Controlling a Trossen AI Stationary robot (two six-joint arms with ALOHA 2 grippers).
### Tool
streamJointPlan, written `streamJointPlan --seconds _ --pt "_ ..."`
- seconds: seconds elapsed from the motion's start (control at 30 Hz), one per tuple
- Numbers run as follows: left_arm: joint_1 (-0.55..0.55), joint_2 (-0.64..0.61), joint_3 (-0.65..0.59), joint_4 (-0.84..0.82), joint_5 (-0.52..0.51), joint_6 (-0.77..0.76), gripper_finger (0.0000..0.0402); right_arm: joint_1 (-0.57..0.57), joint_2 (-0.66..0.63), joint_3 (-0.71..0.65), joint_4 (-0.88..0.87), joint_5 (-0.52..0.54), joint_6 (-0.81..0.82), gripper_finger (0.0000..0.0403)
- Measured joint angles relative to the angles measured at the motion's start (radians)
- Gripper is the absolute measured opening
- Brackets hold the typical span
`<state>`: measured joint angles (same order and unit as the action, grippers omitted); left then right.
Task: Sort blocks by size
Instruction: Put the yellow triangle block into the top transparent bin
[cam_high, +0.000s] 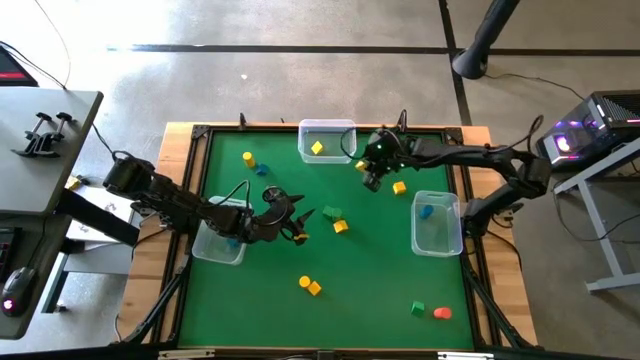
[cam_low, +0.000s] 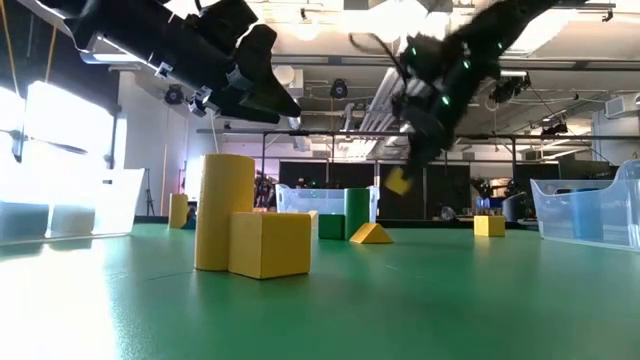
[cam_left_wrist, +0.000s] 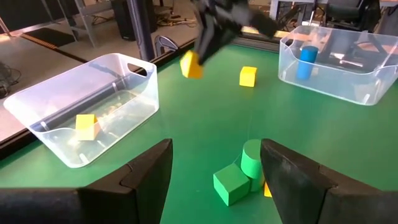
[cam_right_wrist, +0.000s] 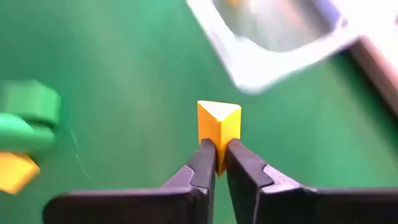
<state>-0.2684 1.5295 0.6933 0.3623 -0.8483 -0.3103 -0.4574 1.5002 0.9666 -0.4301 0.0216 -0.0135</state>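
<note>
My right gripper (cam_high: 364, 167) is shut on a small yellow wedge block (cam_right_wrist: 219, 121), above the mat near the far bin (cam_high: 327, 128). My left gripper (cam_high: 299, 224) is open and empty at mid-table. In its wrist view, its fingers stand on either side of two green blocks (cam_left_wrist: 239, 174), above them and without touching. A yellow block (cam_high: 340, 227) lies beside the green ones (cam_high: 332, 213). Other blocks lie on the mat: yellow (cam_high: 399, 187), yellow and blue (cam_high: 250, 162), yellow and orange (cam_high: 310, 286), green (cam_high: 418, 309) and red (cam_high: 441, 313). My right gripper pinches the wedge's lower part (cam_right_wrist: 217, 144) between its two fingertips, and the triangular face sticks out past them. The fingers come from above, slanting down. The wedge (cam_low: 397, 181) hangs lifted clear of the mat.
Three clear bins stand on the green mat. The far one holds a yellow block (cam_high: 317, 148). The right one (cam_high: 437, 240) holds a blue cylinder (cam_high: 427, 211). The left one (cam_high: 215, 250) lies partly under my left arm. A wooden rim (cam_high: 180, 130) frames the mat.
</note>
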Motion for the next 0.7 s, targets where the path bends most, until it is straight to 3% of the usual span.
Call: streamJointPlan --seconds 0.3,0.7 --pt "0.0 0.0 0.0 -0.003 0.0 0.0 0.0229 -0.017 0.066 0.192 0.051 -0.005 -0.064 0.0" --pt "0.0 0.0 0.0 -0.003 0.0 -0.002 0.0229 -0.106 0.464 0.5 0.019 -0.02 -0.126 0.0"
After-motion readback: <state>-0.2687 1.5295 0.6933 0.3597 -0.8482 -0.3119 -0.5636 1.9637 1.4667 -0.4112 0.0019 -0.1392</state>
